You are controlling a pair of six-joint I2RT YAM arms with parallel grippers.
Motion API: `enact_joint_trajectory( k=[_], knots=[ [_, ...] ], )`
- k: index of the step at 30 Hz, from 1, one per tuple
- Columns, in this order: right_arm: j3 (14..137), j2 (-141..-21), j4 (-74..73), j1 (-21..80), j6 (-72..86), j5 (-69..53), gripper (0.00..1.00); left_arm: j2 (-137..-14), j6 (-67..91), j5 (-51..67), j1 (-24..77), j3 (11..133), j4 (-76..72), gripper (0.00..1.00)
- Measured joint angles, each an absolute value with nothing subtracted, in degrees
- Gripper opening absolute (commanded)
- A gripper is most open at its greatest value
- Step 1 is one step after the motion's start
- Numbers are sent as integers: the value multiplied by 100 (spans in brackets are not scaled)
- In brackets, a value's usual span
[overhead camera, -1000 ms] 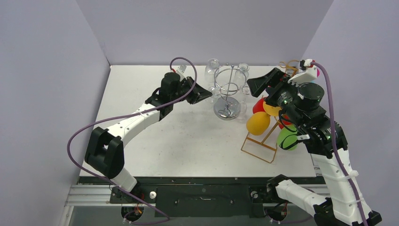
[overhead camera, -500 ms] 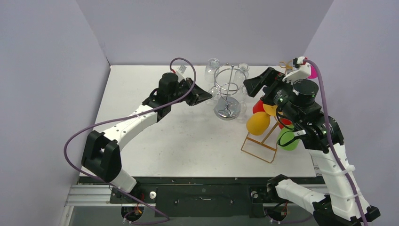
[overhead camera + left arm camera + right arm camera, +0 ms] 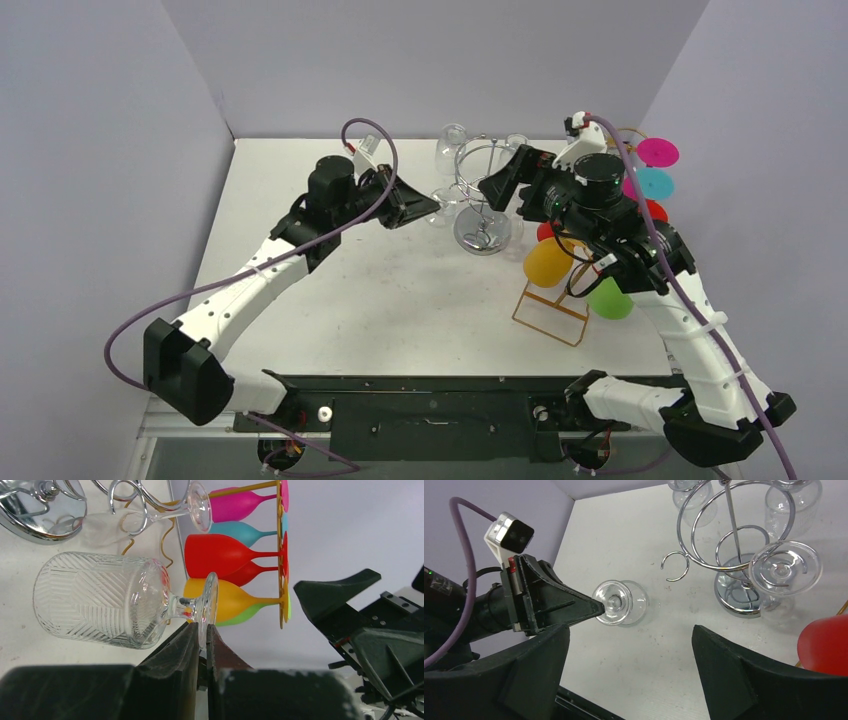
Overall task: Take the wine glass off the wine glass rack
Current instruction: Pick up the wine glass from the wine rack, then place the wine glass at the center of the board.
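Clear wine glass [image 3: 100,600], one, pinched by left gripper [image 3: 201,627] (three others [image 3: 785,570] on one rack [image 3: 734,597]); right gripper [image 3: 630,630] gaping.

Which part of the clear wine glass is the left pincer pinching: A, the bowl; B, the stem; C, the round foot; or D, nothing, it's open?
C: in the left wrist view the left pincer is shut on the rim of the round foot of the wine glass, leaving bowl and stem untouched.
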State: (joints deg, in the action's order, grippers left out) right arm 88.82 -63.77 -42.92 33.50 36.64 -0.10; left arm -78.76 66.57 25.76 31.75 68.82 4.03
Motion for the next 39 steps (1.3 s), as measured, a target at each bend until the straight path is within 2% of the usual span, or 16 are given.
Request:
enact_joint_trajectory(
  k=[10,16,25,34,39],
  knots=[
    [8838,-6694,-3983,3400,3876,-602,74,-7306,6689,2779,3148,6882,703,0],
    [8685,-6757,-3568,3424,4112,-1188,62,-7201,6993,3063,3140,6882,399,0],
    [8534,-6825,-3146,3424,4379,-1710,53,-7164,7446,3420,3138,6884,-268,0],
    [8390,-6831,-2598,3424,4797,-2176,32,-7164,7605,3555,3138,6958,-502,0],
    [8256,-6831,-2338,3393,5037,-2279,2,-7164,7625,3636,3116,7013,-543,0]
  ],
)
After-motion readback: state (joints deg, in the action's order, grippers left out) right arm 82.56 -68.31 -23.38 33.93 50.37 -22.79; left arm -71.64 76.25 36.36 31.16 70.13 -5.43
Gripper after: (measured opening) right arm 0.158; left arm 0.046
